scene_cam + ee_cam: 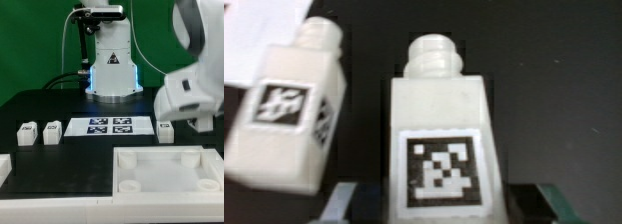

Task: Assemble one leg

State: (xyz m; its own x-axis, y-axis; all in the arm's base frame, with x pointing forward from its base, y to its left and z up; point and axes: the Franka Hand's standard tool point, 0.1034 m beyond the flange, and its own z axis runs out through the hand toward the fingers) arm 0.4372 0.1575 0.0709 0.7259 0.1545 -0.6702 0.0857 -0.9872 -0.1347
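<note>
Leg point(446, 140) number one is over the black table point(60, 105), right in my claw point(441, 205). The claw is partly closed. It has one dark finger point(349, 203) on each side of the leg, with no gap on either side, so it is pinched. A second leg point(292, 100) lies just beside it, tipped a little.

In the exterior view the big white arm point(190, 90) hides the claw. Next in size is the white panel point(165, 153) at the front, then the marker board point(110, 126). Then come the little ones: an end leg point(25, 132) and its twin point(50, 130) at the exterior view's left, and a lone leg point(165, 128) near the arm at the exterior view's right. I cannot tell if the lone leg is my leg or its neighbour.

I think the leg is light and hard, like a toy block. It should not bend or squash. The plastic looks smooth, so it may slip or twist if I grab it badly. I hold it by the wide blocky body, on its two flat sides, not by the thin end. The second leg is close, so a finger could bump it.

From big to small, the leg looks like this. It has a white square body. Then there is a black-and-white tag point(446, 170) on the face that looks at the camera. Then comes a narrow neck, and last a small round knob point(434, 50) at the far end.
</note>
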